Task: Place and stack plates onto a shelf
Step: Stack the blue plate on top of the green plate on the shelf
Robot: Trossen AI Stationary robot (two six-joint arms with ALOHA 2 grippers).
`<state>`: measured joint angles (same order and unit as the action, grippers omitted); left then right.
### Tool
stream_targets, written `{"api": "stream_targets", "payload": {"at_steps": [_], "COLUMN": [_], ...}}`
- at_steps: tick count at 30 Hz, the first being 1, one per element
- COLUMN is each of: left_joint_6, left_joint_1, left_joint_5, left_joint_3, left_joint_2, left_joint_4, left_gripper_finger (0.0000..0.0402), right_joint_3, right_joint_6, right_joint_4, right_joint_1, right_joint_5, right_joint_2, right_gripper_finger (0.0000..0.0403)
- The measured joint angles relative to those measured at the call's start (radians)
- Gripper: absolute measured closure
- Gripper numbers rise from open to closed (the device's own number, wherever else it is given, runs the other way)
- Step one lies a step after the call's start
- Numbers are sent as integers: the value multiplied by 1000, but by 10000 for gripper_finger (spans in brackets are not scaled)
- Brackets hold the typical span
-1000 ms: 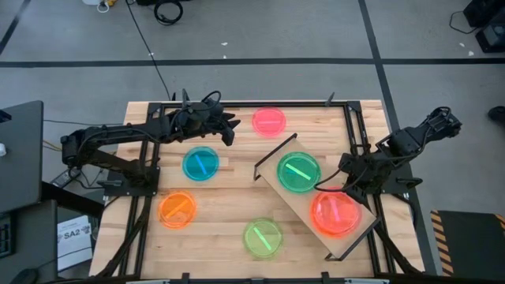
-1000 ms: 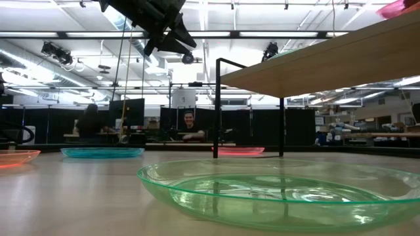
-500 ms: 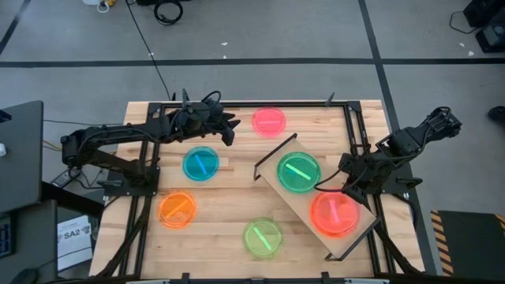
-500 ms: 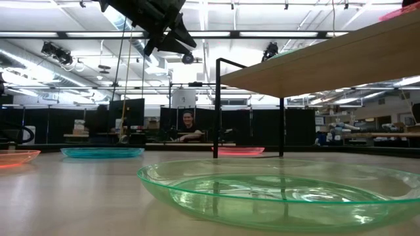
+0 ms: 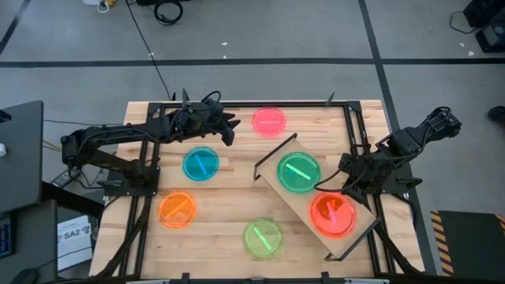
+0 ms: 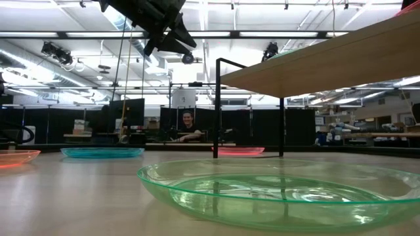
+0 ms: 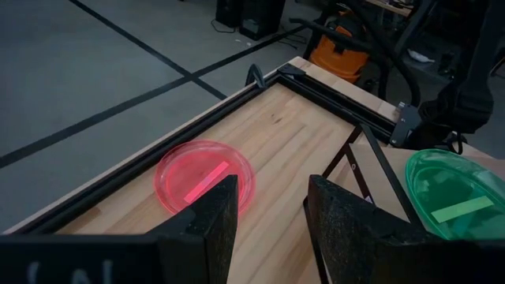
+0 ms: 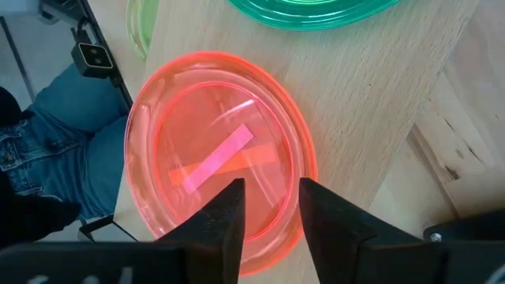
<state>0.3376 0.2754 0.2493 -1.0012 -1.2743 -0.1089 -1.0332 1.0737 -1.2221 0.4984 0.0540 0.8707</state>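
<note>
Plates: thin, translucent moulded plastic discs with a shallow raised rim. Judged light, fairly stiff, smooth and likely to slide on wood or between pads; unlikely to break. Best hold is judged to be a pinch on the rim edge, as the flat centre offers nothing to grip.

Shelf: the rectangular light-wood plank on a thin black wire frame [image 5: 316, 197] stands at an angle on the wooden slatted table [image 5: 229, 213]. It carries a green translucent plate [image 5: 299, 172] and, beside it, a pink translucent plate over an orange one [image 8: 217, 162]; two offset centre bars show through, so this is judged a stack of two.

Loose on the table: a pink plate [image 5: 269, 121], a blue plate [image 5: 200, 163], an orange plate [image 5: 177, 209] and a green plate [image 5: 262, 237], all well apart.

Right end effector [image 8: 268, 209]: over the near rim of the stacked pair, fingers parted, no grip visible.

Left end effector [image 7: 268, 217]: hovers near the loose pink plate, fingers apart, holding nothing.

Obstructions: the shelf's upright black wire end frame [image 7: 355, 170] stands close to the left end effector's line toward the shelf. A person sits in the room behind, well clear.
</note>
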Motion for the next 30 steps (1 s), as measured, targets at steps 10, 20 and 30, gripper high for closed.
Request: {"api": "stream_targets", "payload": {"at_steps": [10,20,30], "left_joint_6": [-61,-61,-62], "left_joint_1": [0,0,-56], "left_joint_5": [0,-161,-279], "left_joint_3": [0,0,0], "left_joint_2": [0,0,0], "left_joint_4": [0,-70,-325], "left_gripper_finger": [239,239,239], "right_joint_3": [0,0,0], "right_joint_6": [-3,-4,-80], "right_joint_4": [0,0,1], "right_joint_1": [0,0,0], "right_joint_5": [0,-15,-36], "right_joint_2": [0,0,0], "right_gripper_finger": [266,267,267]}}
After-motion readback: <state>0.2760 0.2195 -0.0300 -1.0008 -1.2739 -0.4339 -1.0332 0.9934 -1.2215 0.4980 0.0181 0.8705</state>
